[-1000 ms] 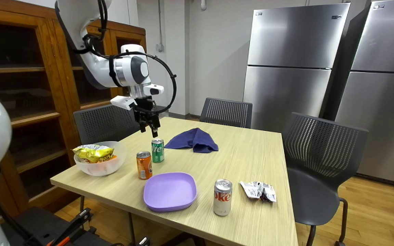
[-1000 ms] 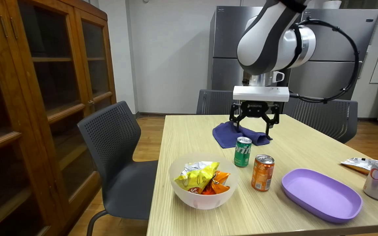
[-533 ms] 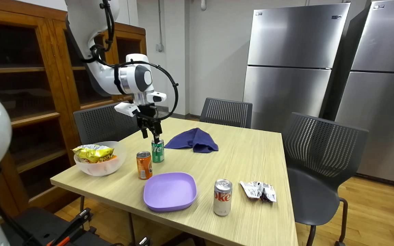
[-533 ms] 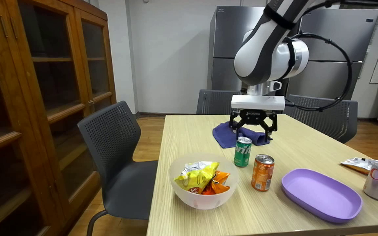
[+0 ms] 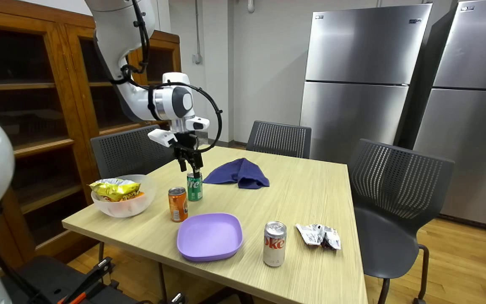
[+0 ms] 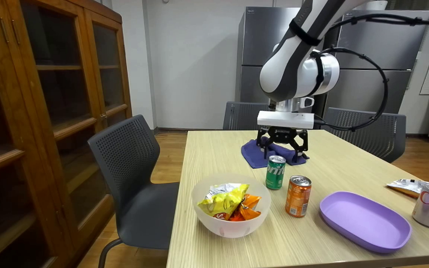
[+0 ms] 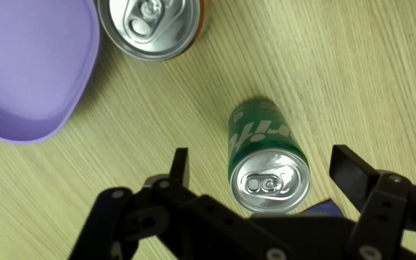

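My gripper (image 7: 260, 160) stands open, pointing down, low over the table. In the wrist view the green Sprite can (image 7: 262, 130) appears between its two spread fingers, with a gap on each side. That can (image 5: 194, 192) stands upright; in an exterior view one fingertip overlaps its top edge. In an exterior view my gripper (image 6: 280, 156) is just behind and above the Sprite can (image 6: 275, 176). An orange can (image 6: 298, 197) stands upright close by, its silver lid showing in the wrist view. Behind the Sprite can lies a crumpled dark blue cloth (image 5: 238, 173), mostly hidden by the gripper in the wrist view.
A purple plate (image 5: 209, 236) lies beside the orange can. A translucent bowl (image 6: 233, 230) holds yellow and orange snack bags. A Diet Coke can (image 5: 274, 249) and a silver packet (image 5: 319, 236) are farther along the table. Dark chairs (image 5: 399, 181) stand around it.
My gripper has come down toward the Sprite can, shifting slightly right in one exterior picture and left in another. It has stayed open. The cans, plate, bowl and cloth have not moved.
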`<control>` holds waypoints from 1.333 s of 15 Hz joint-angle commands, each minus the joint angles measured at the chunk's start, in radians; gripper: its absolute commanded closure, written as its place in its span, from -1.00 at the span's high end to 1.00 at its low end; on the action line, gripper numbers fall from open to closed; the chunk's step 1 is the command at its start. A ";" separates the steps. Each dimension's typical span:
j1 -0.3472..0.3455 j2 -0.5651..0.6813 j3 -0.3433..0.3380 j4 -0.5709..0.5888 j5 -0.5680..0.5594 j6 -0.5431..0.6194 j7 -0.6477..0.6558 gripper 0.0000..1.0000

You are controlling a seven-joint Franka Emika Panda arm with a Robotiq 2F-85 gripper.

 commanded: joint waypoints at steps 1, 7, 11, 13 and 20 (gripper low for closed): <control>0.005 0.049 -0.008 0.076 0.023 -0.044 -0.002 1.00; 0.009 0.110 -0.016 0.152 0.036 -0.068 -0.002 0.50; 0.012 0.124 -0.023 0.178 0.034 -0.087 0.001 -0.03; 0.013 0.114 -0.026 0.175 0.032 -0.090 0.003 -0.23; -0.001 0.041 -0.037 0.119 0.042 -0.052 0.002 -0.23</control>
